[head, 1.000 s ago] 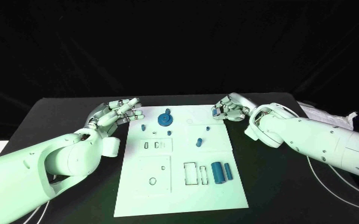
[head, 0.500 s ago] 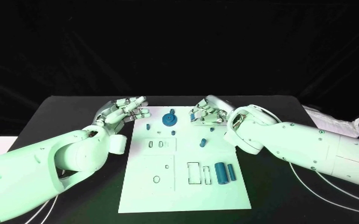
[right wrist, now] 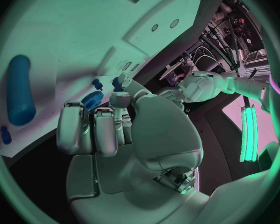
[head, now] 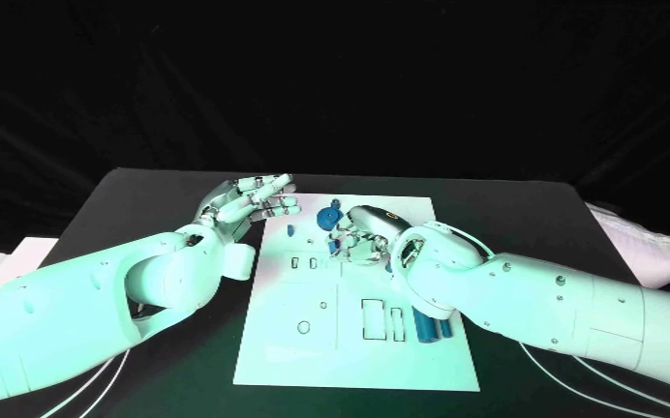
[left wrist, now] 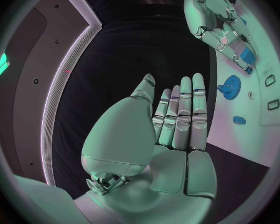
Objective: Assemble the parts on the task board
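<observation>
The white task board (head: 315,341) lies in the middle of the black table. A blue gear (head: 331,218) stands near its far edge, with a small blue peg (head: 290,230) to its left. My right hand (head: 360,234) hovers over the board just beside the gear (left wrist: 229,87), fingers curled in, pinching a small blue part (left wrist: 247,57) at its fingertips. My left hand (head: 252,197) is held flat and open at the board's far left corner, holding nothing. Two blue cylinders (head: 419,326) lie near the board's right side, partly hidden by my right arm.
Several empty slots (head: 375,317) and holes (head: 305,327) mark the board's near half. Black table (head: 139,205) runs around the board on all sides. White cables (head: 105,379) trail along the near left.
The camera view has shifted. My right hand has moved from the board's far right corner leftward over the board, to beside the gear. My left hand stays at the far left corner.
</observation>
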Tool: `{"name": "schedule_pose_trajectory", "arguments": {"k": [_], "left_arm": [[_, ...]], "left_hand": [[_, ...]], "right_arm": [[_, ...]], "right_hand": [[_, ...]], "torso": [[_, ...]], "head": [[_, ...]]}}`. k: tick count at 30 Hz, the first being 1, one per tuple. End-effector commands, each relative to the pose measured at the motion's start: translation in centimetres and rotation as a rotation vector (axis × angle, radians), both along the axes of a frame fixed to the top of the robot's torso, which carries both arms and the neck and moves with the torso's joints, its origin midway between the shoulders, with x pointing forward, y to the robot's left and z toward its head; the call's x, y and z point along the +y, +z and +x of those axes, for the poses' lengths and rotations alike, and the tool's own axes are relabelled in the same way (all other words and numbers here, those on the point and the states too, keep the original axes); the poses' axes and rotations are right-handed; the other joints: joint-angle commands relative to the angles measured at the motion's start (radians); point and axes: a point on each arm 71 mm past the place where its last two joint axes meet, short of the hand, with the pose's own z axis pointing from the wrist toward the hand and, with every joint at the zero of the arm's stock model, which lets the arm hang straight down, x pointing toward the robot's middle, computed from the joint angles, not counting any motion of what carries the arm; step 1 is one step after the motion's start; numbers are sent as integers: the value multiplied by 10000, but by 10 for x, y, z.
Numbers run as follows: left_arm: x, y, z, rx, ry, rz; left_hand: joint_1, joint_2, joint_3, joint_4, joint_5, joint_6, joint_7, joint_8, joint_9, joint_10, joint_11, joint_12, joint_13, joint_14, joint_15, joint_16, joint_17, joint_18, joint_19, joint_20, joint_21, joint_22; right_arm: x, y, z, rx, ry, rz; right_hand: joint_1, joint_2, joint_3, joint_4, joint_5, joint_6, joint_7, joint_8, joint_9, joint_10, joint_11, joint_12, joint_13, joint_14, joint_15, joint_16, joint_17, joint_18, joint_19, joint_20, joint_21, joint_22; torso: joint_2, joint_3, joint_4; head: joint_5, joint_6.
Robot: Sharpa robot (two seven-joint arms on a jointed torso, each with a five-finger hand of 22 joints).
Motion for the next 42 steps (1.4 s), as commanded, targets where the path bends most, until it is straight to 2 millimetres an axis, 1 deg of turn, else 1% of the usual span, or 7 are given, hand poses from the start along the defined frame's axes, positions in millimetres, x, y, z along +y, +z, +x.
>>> {"name": "schedule_pose_trajectory", "arguments": {"k": [1, 7, 11, 17, 21, 30, 42], "left_arm": [[-3, 1, -1, 2, -43, -73], [-7, 2, -2, -3, -138, -119], [-8, 2, -3, -1, -180, -137], [-10, 2, -3, 2, -226, -156], [-10, 2, -3, 7, -230, -156], [-10, 2, -3, 14, -258, -157], [-10, 2, -3, -4, -264, -124]], "left_hand": [[-10, 62, 4, -37, -18, -83, 10, -51, -8, -66, 27, -23, -10, -56, 18, -69, 13, 57, -83, -7, -61, -12], [-10, 62, 4, -37, -18, -83, 10, -51, -8, -66, 27, -23, -10, -56, 18, -69, 13, 57, -83, -7, -61, -12], [-13, 69, 5, -41, -17, -78, 12, -47, -7, -61, 26, -19, -9, -55, 19, -78, 17, 59, -85, -4, -62, -12], [-13, 69, 5, -41, -17, -78, 12, -47, -7, -61, 26, -19, -9, -55, 19, -78, 17, 59, -85, -4, -62, -12], [-13, 69, 5, -41, -17, -78, 12, -47, -7, -61, 26, -19, -9, -55, 19, -78, 17, 59, -85, -4, -62, -12], [-13, 69, 5, -41, -17, -78, 12, -47, -7, -61, 26, -19, -9, -55, 19, -78, 17, 59, -85, -4, -62, -12], [-20, 63, -1, -47, -19, -77, 13, -47, -6, -59, 28, -18, -9, -52, 20, -90, 23, 61, -88, 0, -64, -13]], "right_arm": [[7, -5, -2, -220, 194, -658], [17, -11, -5, -345, 390, -861], [21, -14, -6, -338, 458, -974], [24, -17, -7, -271, 527, -1058], [25, -18, -7, -236, 531, -1104], [20, -20, -6, -241, 431, -1326], [20, -22, -9, -42, 716, -1620]], "right_hand": [[-116, -24, 75, 14, -38, 150, 15, 70, 65, -65, 5, -48, -10, 546, -38, -46, 56, -14, -66, -20, -46, -8], [-188, -67, 87, 21, -35, 159, 11, 64, 65, -70, 3, -74, -26, 542, -40, -67, 29, -4, -92, -20, -68, -54], [-199, -73, 88, 23, -34, 160, 11, 63, 64, -70, 3, -76, -27, 542, -40, -67, 31, -3, -96, -20, -71, -60], [-246, -107, 94, 27, -30, 163, 8, 57, 63, -73, 1, -93, -37, 538, -41, -83, 9, 2, -110, -20, -84, -83], [-263, -115, 96, 31, -29, 166, 8, 56, 63, -76, 2, -104, -44, 536, -42, -92, -3, 5, -117, -20, -90, -96], [-315, -176, 112, 22, -46, 154, 8, 37, 57, -101, -2, -167, -88, 530, -43, -117, -33, 14, -144, -21, -114, -142], [-465, -413, 92, -13, 29, 137, 26, -7, 43, -152, 11, -303, -179, 514, -38, -185, -114, 32, -200, -21, -171, -241]], "torso": [[4, 7, 0], [-3, 25, -9], [3, 25, -28], [2, 25, -3], [-8, 26, -11], [-6, 22, -15], [-2, 19, -10]], "head": [[85, -61], [97, -70], [135, -88], [97, -122], [124, -160], [93, -186], [80, -219]]}}
